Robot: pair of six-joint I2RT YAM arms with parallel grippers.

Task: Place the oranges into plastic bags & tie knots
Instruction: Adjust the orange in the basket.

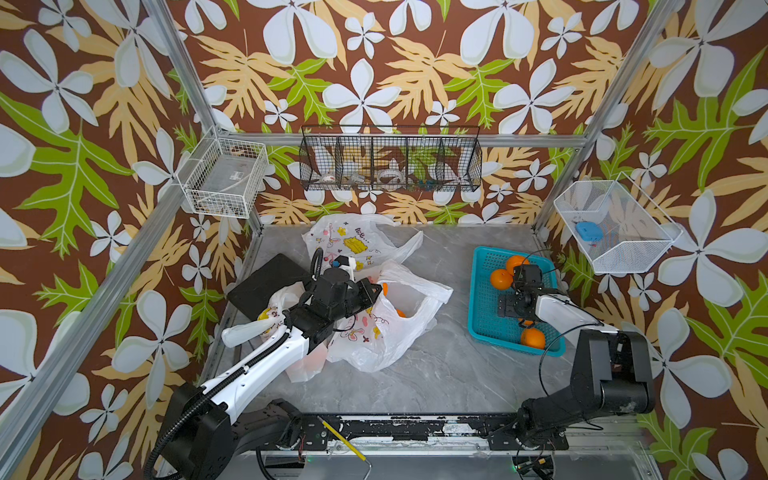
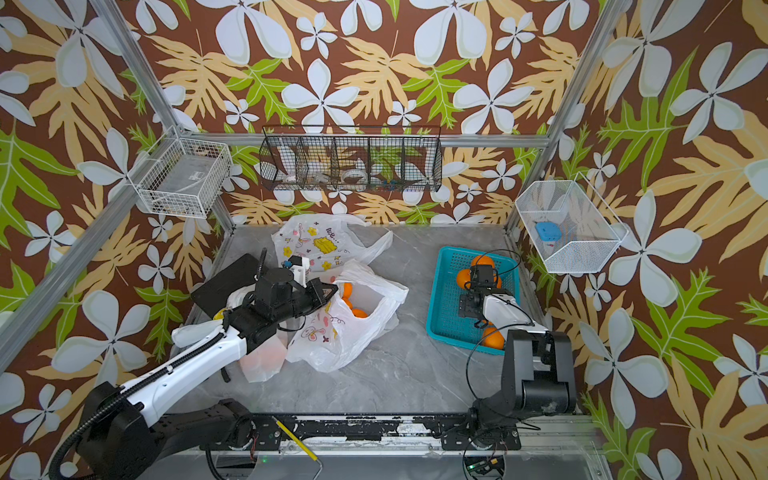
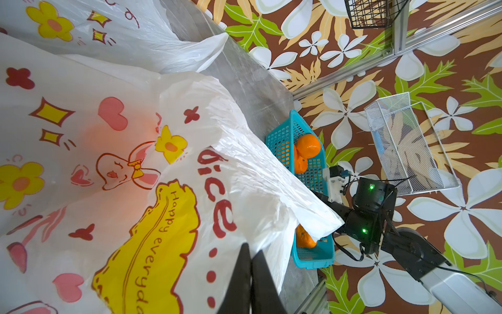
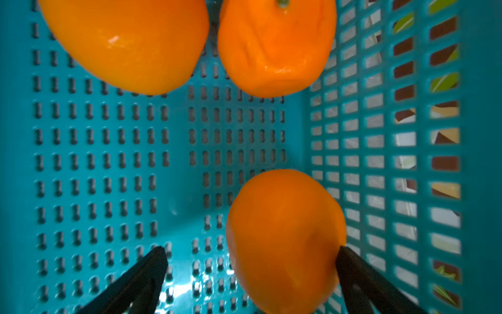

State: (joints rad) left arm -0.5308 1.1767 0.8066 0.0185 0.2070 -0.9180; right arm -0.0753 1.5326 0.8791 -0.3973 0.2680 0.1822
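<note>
Our right gripper [image 4: 251,249] stood wide open low in the teal basket [image 4: 108,152], with the nearest orange [image 4: 285,239] between its fingers [image 4: 141,274] but crowded against one of them, while our left gripper [image 3: 252,248], closed on the rim of the plastic bag [image 3: 163,190], sat well apart.

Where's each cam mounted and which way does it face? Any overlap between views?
Top views: stereo head high over the front, facing down and back at the table; left arm and right arm both show.
Left wrist: on the left arm, looking along the left gripper, shut on the plastic bag rim, across to the teal basket and right arm.
Right wrist: on the right arm, looking down into the basket at three oranges, right gripper open around one.
Shared: every view shows the basket and oranges.
</note>
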